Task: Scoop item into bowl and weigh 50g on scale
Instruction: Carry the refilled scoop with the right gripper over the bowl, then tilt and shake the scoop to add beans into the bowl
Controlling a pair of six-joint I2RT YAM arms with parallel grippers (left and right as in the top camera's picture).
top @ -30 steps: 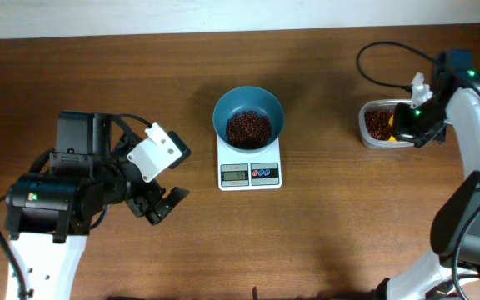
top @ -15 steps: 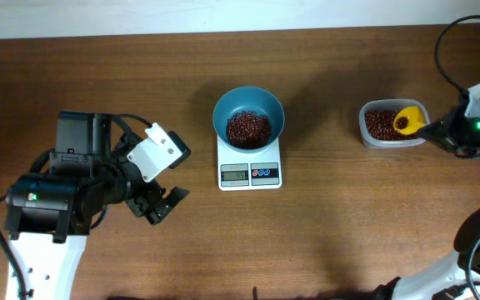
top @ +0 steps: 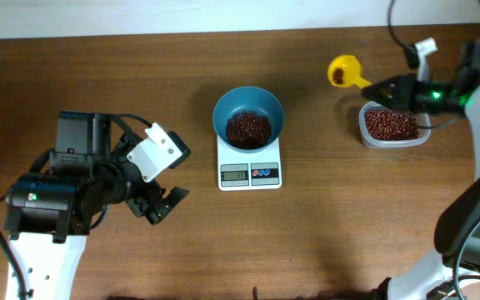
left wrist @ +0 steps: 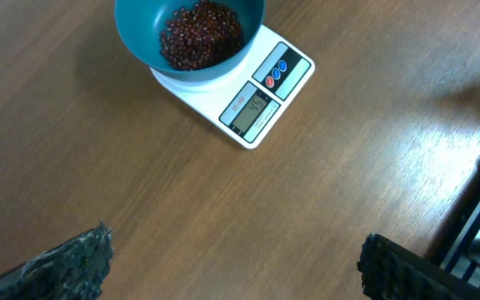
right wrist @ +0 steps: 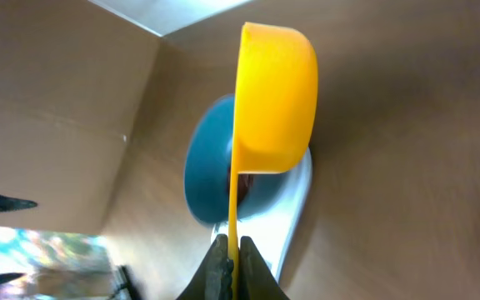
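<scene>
The teal-blue bowl [top: 248, 117] sits on the white scale [top: 249, 171] at the table's middle and holds a heap of dark red-brown beans [top: 247, 128]. The left wrist view shows the bowl [left wrist: 190, 37], its beans [left wrist: 201, 32] and the scale [left wrist: 265, 94]. My right gripper [top: 390, 90] is shut on the handle of a yellow scoop [top: 341, 72], held in the air between the bowl and a clear tub of beans [top: 392, 125]. The right wrist view shows the scoop [right wrist: 273, 96] edge-on in the jaws [right wrist: 232, 250]. My left gripper [top: 163, 200] is open and empty, left of the scale.
The clear plastic tub stands at the right, under my right arm. A black cable [top: 397, 33] loops above the right arm. The table's far edge meets a pale wall [top: 182, 17].
My right gripper has lifted the yellow scoop out of the tub and carried it up and left toward the bowl. The left arm has not moved.
</scene>
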